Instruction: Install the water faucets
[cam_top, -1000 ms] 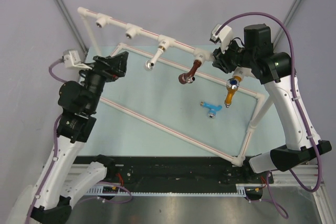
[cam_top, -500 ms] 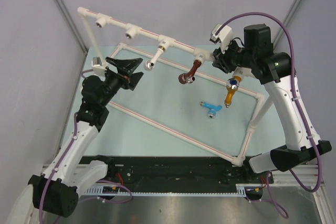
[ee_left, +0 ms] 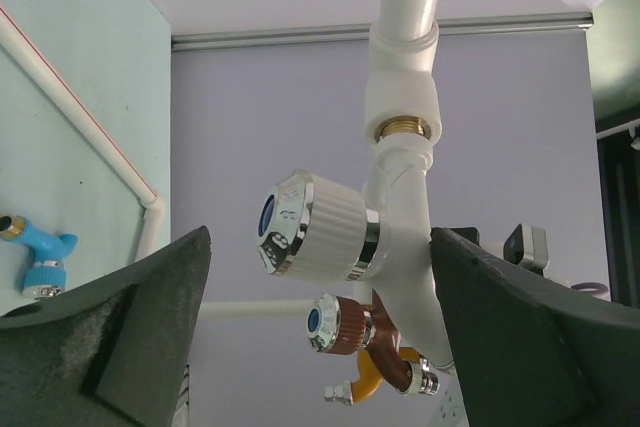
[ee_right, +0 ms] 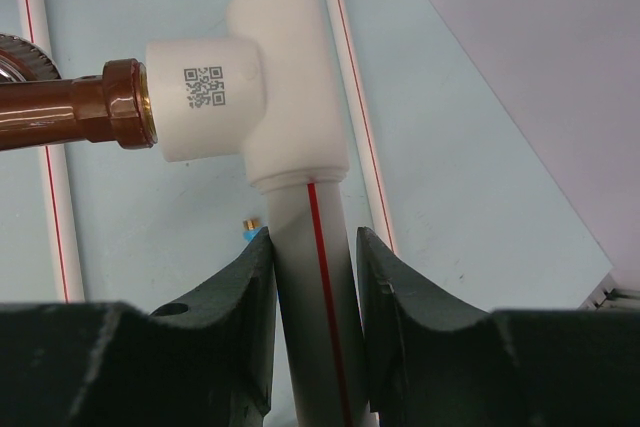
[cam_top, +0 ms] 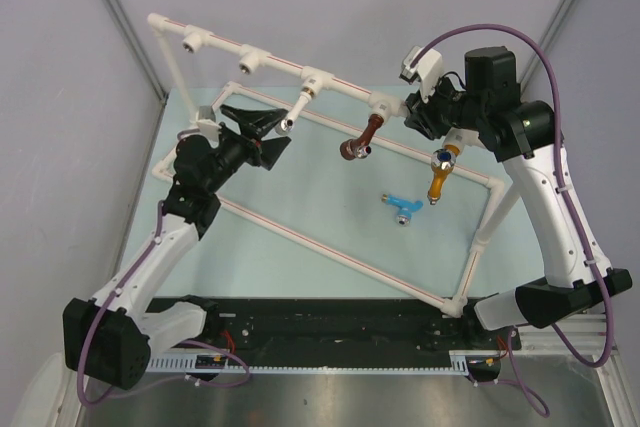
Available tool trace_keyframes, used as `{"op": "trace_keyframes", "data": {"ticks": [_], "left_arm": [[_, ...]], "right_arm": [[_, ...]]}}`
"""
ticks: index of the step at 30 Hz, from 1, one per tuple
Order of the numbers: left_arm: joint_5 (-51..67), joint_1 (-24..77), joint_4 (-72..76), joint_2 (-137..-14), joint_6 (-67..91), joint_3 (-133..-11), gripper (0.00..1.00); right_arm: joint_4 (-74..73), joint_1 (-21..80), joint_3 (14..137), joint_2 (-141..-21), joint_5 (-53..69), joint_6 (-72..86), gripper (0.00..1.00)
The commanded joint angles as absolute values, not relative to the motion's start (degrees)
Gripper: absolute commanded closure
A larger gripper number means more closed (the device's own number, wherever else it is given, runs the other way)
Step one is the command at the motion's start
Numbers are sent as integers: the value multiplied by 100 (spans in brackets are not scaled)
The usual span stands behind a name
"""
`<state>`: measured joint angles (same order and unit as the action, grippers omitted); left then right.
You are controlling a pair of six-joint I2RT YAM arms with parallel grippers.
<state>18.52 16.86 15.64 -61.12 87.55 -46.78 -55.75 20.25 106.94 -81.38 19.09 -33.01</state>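
The white faucet [cam_top: 297, 104] hangs from a tee of the white pipe frame [cam_top: 348, 87]. My left gripper [cam_top: 276, 131] is open, its jaws on either side of this faucet's knob [ee_left: 315, 225] without touching it. The brown faucet [cam_top: 362, 138] and the orange-yellow faucet [cam_top: 440, 177] also hang from the frame; both show behind the white one in the left wrist view, the brown faucet [ee_left: 356, 325] above the orange-yellow one [ee_left: 374, 379]. The light blue faucet [cam_top: 401, 207] lies loose on the table. My right gripper [ee_right: 312, 247] is shut on the frame's pipe [ee_right: 305, 277] just right of the brown faucet's tee [ee_right: 240, 87].
Two tee sockets [cam_top: 192, 43] [cam_top: 247, 62] at the left of the top rail hold no faucet. The frame's lower rails [cam_top: 330, 252] cross the pale green table. Grey walls stand close behind and at both sides.
My left arm has swung right and forward, bringing its open jaws from the frame's left corner up to the white faucet. The right arm has not moved.
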Motion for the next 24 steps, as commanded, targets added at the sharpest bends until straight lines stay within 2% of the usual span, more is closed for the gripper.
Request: {"op": "trace_keyframes", "data": {"ticks": [1,16,24], "left_arm": [[2013,1714,2065,-6196,8930,-5079,8],[1811,1705,2066,-6328,8491,-5642,25],[1732,1705,1714,-6284,7921,-5721,44]], "right_arm": [[-5528,1977,10573,-8139,1459,-2646,100],[-5502,1969,10529,-8095,1424,-2654,100],[-5476,1986,10494,-8051,1397,-2663,100]]}}
